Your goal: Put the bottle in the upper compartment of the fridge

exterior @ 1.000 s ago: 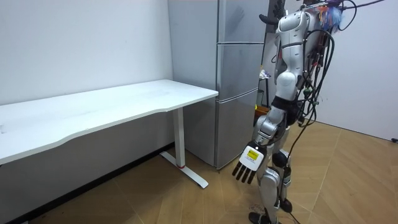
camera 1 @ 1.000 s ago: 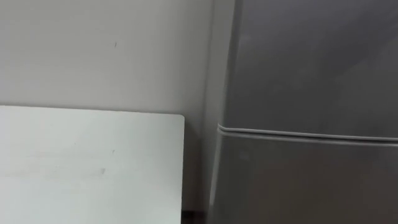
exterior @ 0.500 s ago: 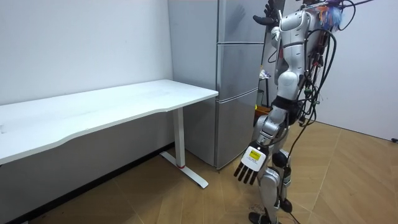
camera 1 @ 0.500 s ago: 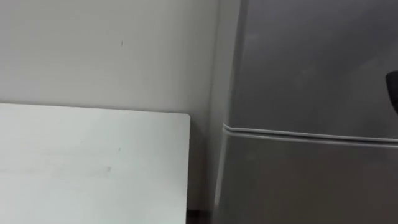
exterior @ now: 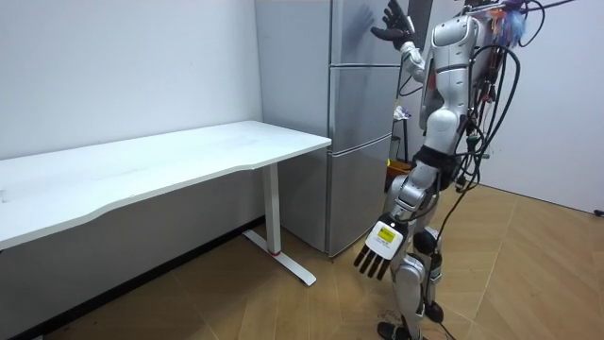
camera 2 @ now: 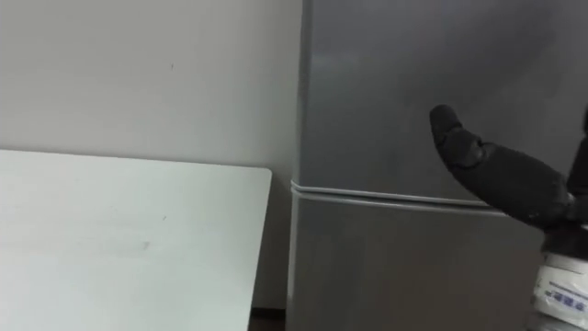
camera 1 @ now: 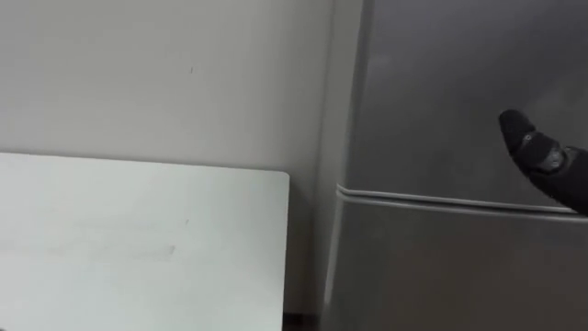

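Wall (camera 1: 138, 74): pale, with a white table (camera 1: 138, 239) set against it and a grey fridge (camera 1: 441, 267) just beside, doors shut.
Right hand (camera 1: 542, 156): held before the upper door (camera 1: 441, 83), fingers straight and released.
Room view: the robot is stood facing the fridge, right arm raised.
Left hand (exterior: 377, 247): hung low by the thigh, fingers relaxed, empty.
Bottle: whereabouts cannot be told.

Up comes the right hand (camera 2: 501, 175), fingers straight, sliding in from the right across the upper fridge door (camera 1: 441, 83). 1 second ago it was out of sight.
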`<state>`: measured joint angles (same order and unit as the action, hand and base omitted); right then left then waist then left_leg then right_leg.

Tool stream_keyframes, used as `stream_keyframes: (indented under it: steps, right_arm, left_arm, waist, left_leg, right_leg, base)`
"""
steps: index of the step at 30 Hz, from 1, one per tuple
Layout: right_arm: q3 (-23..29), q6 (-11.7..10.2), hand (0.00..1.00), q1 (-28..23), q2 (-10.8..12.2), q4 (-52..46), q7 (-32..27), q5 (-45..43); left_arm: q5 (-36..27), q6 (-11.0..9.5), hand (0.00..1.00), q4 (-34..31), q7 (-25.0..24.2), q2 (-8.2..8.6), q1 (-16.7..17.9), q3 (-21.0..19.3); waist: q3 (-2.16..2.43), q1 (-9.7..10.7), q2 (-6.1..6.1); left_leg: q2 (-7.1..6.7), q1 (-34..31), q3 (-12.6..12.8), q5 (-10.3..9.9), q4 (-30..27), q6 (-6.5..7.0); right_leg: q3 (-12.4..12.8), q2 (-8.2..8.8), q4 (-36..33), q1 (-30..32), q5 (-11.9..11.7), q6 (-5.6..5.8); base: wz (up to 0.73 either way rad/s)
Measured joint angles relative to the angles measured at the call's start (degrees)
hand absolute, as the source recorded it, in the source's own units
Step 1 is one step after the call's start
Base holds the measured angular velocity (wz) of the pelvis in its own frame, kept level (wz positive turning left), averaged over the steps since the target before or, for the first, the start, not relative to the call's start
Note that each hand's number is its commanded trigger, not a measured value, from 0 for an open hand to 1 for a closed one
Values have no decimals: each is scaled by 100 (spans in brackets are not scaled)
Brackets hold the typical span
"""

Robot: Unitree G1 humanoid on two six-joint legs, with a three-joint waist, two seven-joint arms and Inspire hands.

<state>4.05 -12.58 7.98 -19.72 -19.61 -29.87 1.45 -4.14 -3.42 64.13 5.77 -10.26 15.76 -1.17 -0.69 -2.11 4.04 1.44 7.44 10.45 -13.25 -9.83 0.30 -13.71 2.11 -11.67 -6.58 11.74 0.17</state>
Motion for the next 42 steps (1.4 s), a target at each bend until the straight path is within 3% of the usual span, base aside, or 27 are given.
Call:
stream_keyframes:
  steps: [6,12,19,24,30,34,42]
  right_arm:
    - [-53,-340,0,203,23,759,60,-192]
    - [-71,-336,0,489,20,1364,36,-488]
    - [-106,-281,0,839,0,2211,-242,-1108]
    - [-109,-268,0,914,-2,2431,-331,-1105]
    - [-106,-311,0,931,-3,2478,-384,-863]
    - [-79,-405,0,908,-3,2405,-314,-375]
    - [312,-351,0,875,-54,2122,-123,265]
  left_arm:
    - [180,119,0,1,-176,-122,-99,32]
    - [480,329,0,-63,-276,-139,-141,26]
    - [596,595,0,-234,-422,-142,-228,26]
    - [597,624,0,-235,-476,-140,-243,27]
    - [594,584,0,-236,-473,-167,-213,37]
    - [597,542,0,-349,-449,-169,-46,36]
    - [600,530,0,-498,-396,-144,85,6]
  waist:
    - [-13,23,42]
    - [-11,-34,33]
    - [16,-254,11]
    - [98,-306,1]
    - [89,-272,30]
    - [87,-113,50]
    - [86,54,17]
  left_leg:
    - [-4,-34,-120,-2,-72,3]
    - [26,-80,-175,-4,-191,13]
    - [23,-163,-158,6,-374,36]
    - [11,-203,-176,37,-382,74]
    - [-8,-173,-214,48,-376,94]
    - [-27,-127,-282,52,-368,113]
    - [-42,-153,-311,31,-382,141]
  right_leg:
    - [-106,18,0,-39,-12,-3]
    - [-144,28,1,-62,-76,-19]
    - [-143,41,10,-19,-126,-33]
    - [-151,58,8,12,-176,-22]
    - [-160,73,30,-51,-187,5]
    - [-219,76,132,-169,-209,30]
    - [-258,85,196,-205,-223,62]
  base:
    - [7]
    - [2]
    - [-2]
    - [1]
    - [5]
    - [10]
    - [2]
